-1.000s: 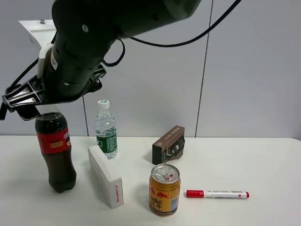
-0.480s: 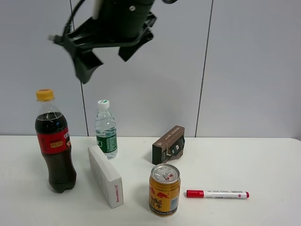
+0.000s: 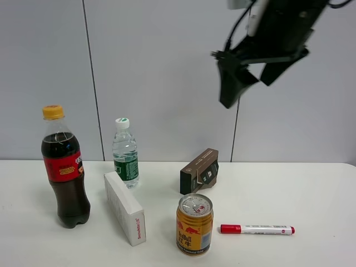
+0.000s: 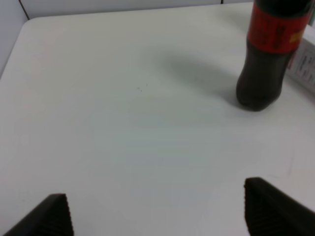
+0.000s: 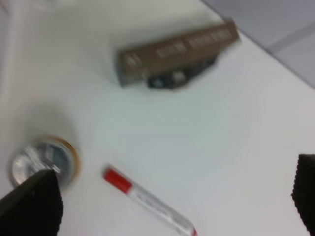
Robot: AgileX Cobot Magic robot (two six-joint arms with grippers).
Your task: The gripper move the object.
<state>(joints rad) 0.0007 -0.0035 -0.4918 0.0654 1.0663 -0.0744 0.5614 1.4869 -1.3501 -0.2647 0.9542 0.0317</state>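
Cola bottle (image 3: 65, 167) stood upright at the far left of the worktop (image 3: 311, 189), its long axis vertical and its orange-yellow cap pointing straight up. It was clear plastic filled with dark liquid to the shoulder, with a red label round its middle, and was the tallest thing there.

One of each other thing shared the worktop: one water bottle (image 3: 125, 153) with a green label behind, one white box (image 3: 125, 207) just right of the cola, one gold can (image 3: 194, 224) at the near middle, one brown box (image 3: 199, 171) beyond it, and one red-capped marker (image 3: 257, 229) lying to the can's right.

The right hand (image 3: 247, 72) hung high at the upper right, fingers spread wide, holding nothing. The left hand (image 4: 155, 209) also stood wide and empty, above bare worktop beside the bottle.
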